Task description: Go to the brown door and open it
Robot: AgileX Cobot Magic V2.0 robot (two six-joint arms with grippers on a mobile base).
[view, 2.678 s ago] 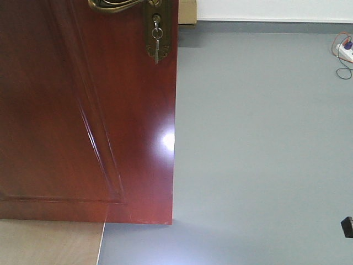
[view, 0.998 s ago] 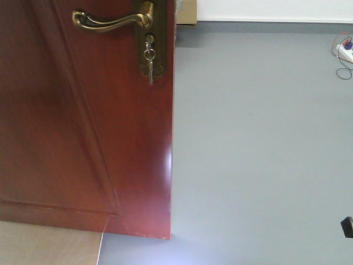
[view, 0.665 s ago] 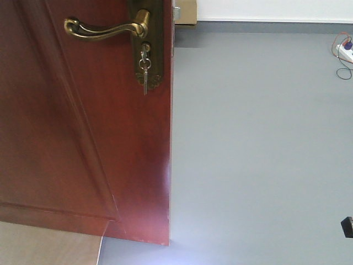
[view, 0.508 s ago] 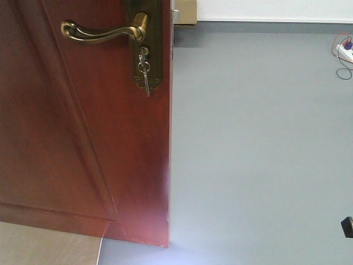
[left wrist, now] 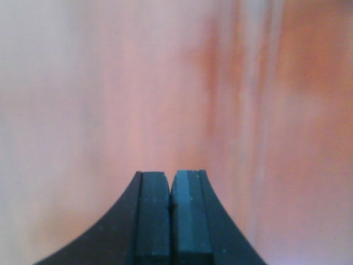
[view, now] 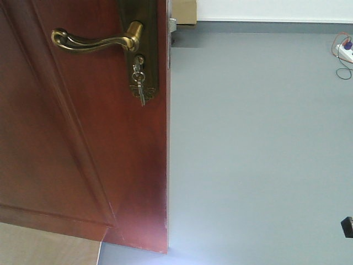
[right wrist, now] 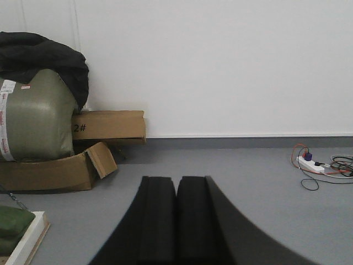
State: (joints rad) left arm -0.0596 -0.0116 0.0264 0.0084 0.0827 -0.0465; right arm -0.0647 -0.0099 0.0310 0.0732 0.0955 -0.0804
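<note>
Brown door [view: 83, 154]: one brass lever [view: 91, 41]; two closed tools [left wrist: 170, 187] [right wrist: 176, 190].

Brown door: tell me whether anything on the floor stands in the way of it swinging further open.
Nothing visible does. The brown door stands ajar, and the grey floor beside its free edge is bare. The power strip with cables lies far off by the wall, and the cardboard box sits beyond the door's edge, also against the wall.
</note>
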